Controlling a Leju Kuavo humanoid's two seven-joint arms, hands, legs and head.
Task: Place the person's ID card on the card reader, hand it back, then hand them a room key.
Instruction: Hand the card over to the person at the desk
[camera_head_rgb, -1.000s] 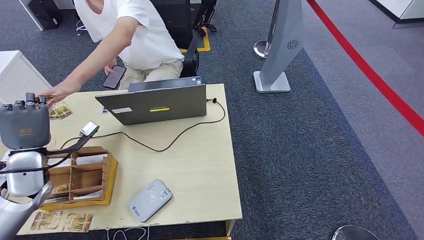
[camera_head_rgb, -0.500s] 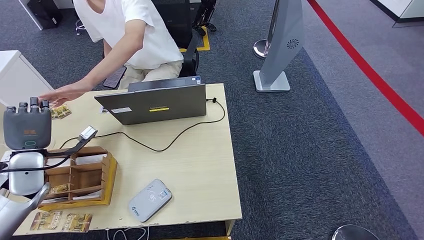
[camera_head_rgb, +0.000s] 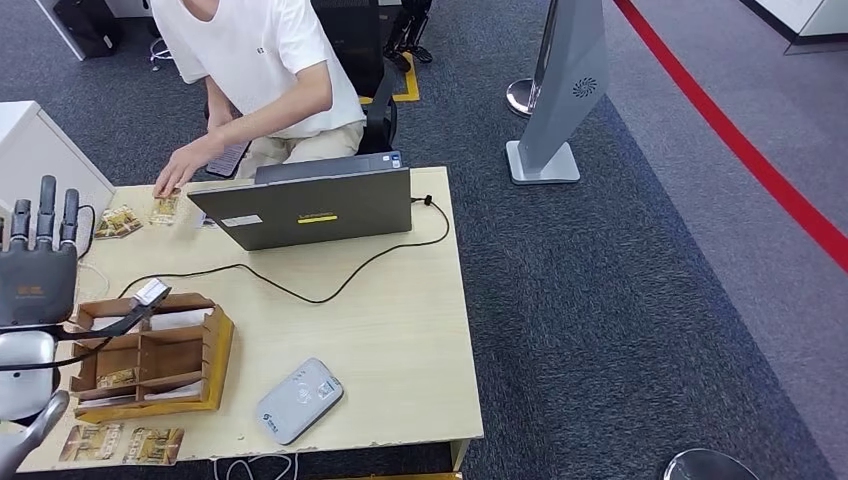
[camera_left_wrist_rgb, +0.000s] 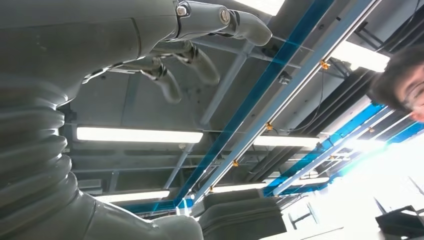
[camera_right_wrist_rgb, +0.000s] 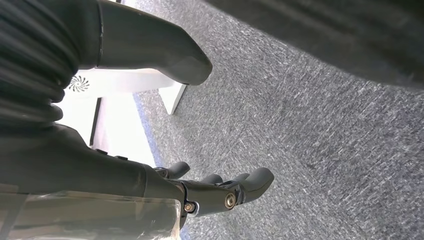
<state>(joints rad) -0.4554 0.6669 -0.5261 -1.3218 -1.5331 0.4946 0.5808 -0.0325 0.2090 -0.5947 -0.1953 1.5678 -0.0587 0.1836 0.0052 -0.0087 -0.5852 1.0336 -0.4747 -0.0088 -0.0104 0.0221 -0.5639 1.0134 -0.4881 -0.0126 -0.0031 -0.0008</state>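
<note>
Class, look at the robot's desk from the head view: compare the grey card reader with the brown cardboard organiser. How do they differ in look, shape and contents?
The card reader is a flat grey slab with rounded corners; the cardboard organiser is a brown open box split into compartments.
The card reader's top is bare, with no card on it; the cardboard organiser holds cards in some compartments.
The card reader lies askew to the desk edge; the cardboard organiser sits nearly square to it.
Both rest on the desk near its front edge.

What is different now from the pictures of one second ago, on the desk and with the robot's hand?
The person's hand drew back from near the robot's left hand toward the laptop and now touches a card on the desk. The left hand sank lower and its fingers straightened, holding nothing. The card reader, the cardboard organizer and the laptop stayed in place.
</note>
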